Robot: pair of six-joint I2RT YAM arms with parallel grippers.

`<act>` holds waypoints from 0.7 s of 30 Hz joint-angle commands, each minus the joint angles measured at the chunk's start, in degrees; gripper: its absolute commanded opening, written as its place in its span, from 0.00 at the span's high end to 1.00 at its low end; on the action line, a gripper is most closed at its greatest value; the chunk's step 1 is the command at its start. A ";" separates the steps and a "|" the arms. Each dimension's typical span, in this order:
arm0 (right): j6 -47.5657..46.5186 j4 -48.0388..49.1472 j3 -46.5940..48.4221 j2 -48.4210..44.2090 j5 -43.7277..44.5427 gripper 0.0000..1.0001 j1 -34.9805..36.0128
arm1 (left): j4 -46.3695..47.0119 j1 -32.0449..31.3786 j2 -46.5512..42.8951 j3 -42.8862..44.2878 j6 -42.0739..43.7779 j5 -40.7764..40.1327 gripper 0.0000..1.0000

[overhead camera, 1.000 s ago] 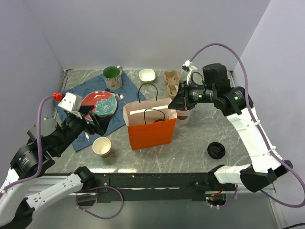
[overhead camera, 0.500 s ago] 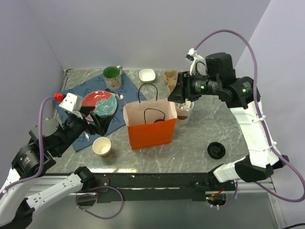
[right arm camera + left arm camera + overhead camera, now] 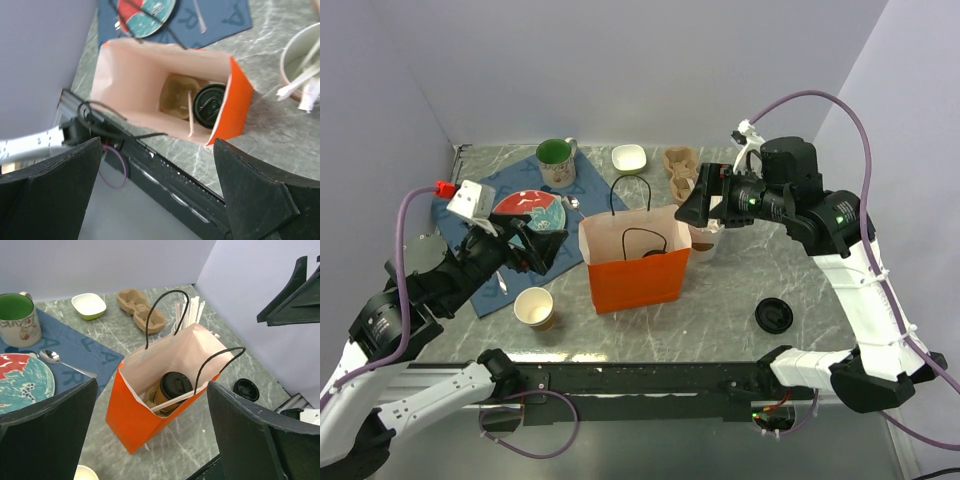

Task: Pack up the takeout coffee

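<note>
The takeout coffee [image 3: 175,388], a brown paper cup under a black lid, stands inside the orange paper bag [image 3: 638,276]. The right wrist view shows the takeout coffee [image 3: 209,105] from above in the orange paper bag [image 3: 236,102], beside a brown moulded insert and a thin wooden stick. My right gripper [image 3: 694,204] hovers open and empty above the bag's right end, apart from it. My left gripper [image 3: 532,246] is open and empty to the left of the bag, over the blue cloth. In the top view the bag's wall hides the cup.
A lidless paper cup [image 3: 534,307] stands front left of the bag and a loose black lid [image 3: 773,316] lies front right. A cup of stirrers [image 3: 705,242] stands a little apart from the bag's right side. Behind are a plate [image 3: 528,215], green mug [image 3: 555,160], small bowl [image 3: 629,157] and cardboard carrier [image 3: 680,165].
My right gripper opened from nearly shut and drew up and back to the right from the bag's mouth. My left gripper rose slightly towards the plate.
</note>
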 commanded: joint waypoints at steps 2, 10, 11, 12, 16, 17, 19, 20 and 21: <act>2.82 1.51 -1.15 -0.83 5.06 0.00 0.30 | 4.45 -0.22 0.28 0.05 -2.62 1.07 0.03; 2.47 0.81 -2.30 -1.62 5.14 0.00 0.30 | 4.80 -0.22 0.20 -0.39 -3.58 -0.33 0.03; 2.38 0.81 -2.38 -1.79 4.88 0.00 0.30 | 5.07 -0.22 -0.15 -0.66 -3.76 -0.33 0.03; 2.47 0.98 -2.56 -1.88 4.88 0.00 0.30 | 5.16 -0.22 -0.33 -0.75 -3.94 -0.33 0.03; 2.47 1.95 -4.31 -2.93 4.35 0.00 0.30 | 5.51 -0.22 -0.77 -1.10 -4.38 -0.51 0.03; 2.55 2.04 -4.58 -3.20 4.35 0.00 0.30 | 5.42 -0.22 -0.60 -1.01 -4.55 -0.42 0.03; 2.38 2.13 -4.84 -3.29 4.35 0.00 0.30 | 5.60 -0.14 -0.51 -1.01 -4.73 -0.16 0.03; 2.29 2.04 -4.76 -3.29 4.35 0.00 0.38 | 5.68 -0.22 -0.33 -1.10 -4.55 0.02 0.03; 2.20 1.87 -4.67 -3.29 4.09 0.00 0.30 | 5.60 -0.22 -0.16 -1.01 -4.47 0.02 0.03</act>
